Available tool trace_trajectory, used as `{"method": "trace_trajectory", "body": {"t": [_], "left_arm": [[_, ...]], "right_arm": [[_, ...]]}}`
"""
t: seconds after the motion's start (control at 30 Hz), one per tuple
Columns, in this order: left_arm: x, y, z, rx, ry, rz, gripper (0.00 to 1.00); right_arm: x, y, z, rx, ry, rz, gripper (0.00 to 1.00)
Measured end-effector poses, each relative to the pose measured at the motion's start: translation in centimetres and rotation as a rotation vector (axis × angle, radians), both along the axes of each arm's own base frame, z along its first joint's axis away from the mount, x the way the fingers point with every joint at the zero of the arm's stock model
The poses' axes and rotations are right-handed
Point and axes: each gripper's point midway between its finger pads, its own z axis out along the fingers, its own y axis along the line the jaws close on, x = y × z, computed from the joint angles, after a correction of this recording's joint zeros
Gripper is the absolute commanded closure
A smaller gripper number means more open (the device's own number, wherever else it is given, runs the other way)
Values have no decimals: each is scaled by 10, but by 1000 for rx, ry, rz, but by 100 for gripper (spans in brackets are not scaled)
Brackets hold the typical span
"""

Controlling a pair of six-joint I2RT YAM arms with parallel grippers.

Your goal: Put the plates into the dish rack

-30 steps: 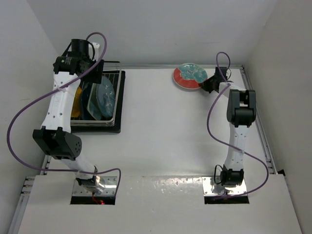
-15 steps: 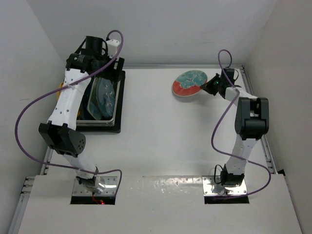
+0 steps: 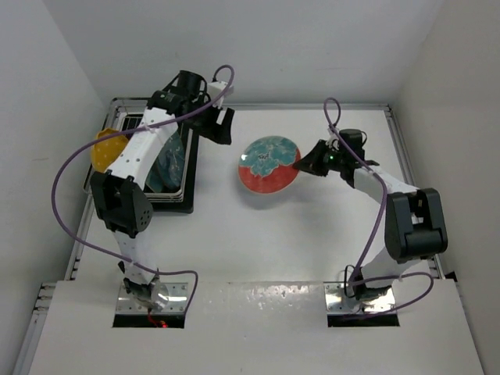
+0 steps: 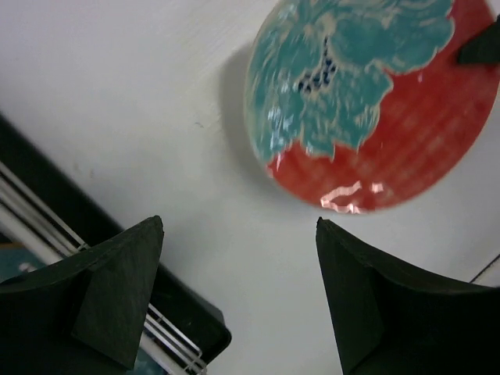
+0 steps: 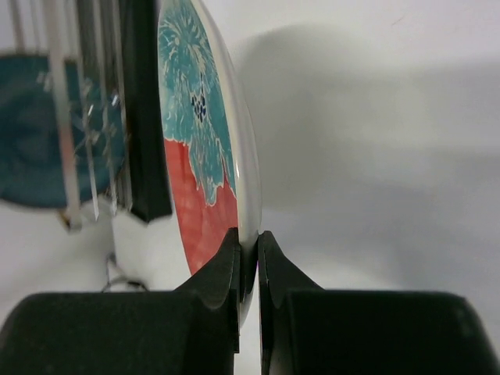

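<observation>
My right gripper (image 3: 306, 162) is shut on the rim of the red-rimmed plate with a teal floral centre (image 3: 268, 164) and holds it tilted above the table's middle. In the right wrist view the plate (image 5: 205, 148) stands on edge between the closed fingers (image 5: 226, 269). My left gripper (image 3: 221, 125) is open and empty, just right of the dish rack (image 3: 133, 117); its view looks down on the same plate (image 4: 367, 94). The rack holds a dark teal plate (image 3: 166, 164), and a yellow-orange plate (image 3: 107, 150) shows at its left edge. Other plates are hidden by the left arm.
The rack's black tray (image 3: 190, 195) sits at the table's far left, and its corner shows in the left wrist view (image 4: 195, 328). Purple cables loop off both arms. White walls close in the back and sides.
My right gripper has carried the red-rimmed plate from the back right toward the table's middle. My left arm has swung from over the rack to its right side, toward the plate.
</observation>
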Motion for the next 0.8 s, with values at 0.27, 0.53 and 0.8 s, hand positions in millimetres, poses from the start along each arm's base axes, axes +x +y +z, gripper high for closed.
{"method": "trace_trajectory", "body": {"t": [0.27,0.53,0.8], "left_arm": [[-7,-22,-44,-16,112,-61,17],[-25,-30,-50,-87,173,-131,75],[-52,-18,-34,-187,269,-166,100]], "right_arm": [[-43,49,54,151,-138,250,100],[-43,58,83,242,-224,315,100],[-22,68,69,282,-252,356,100]]}}
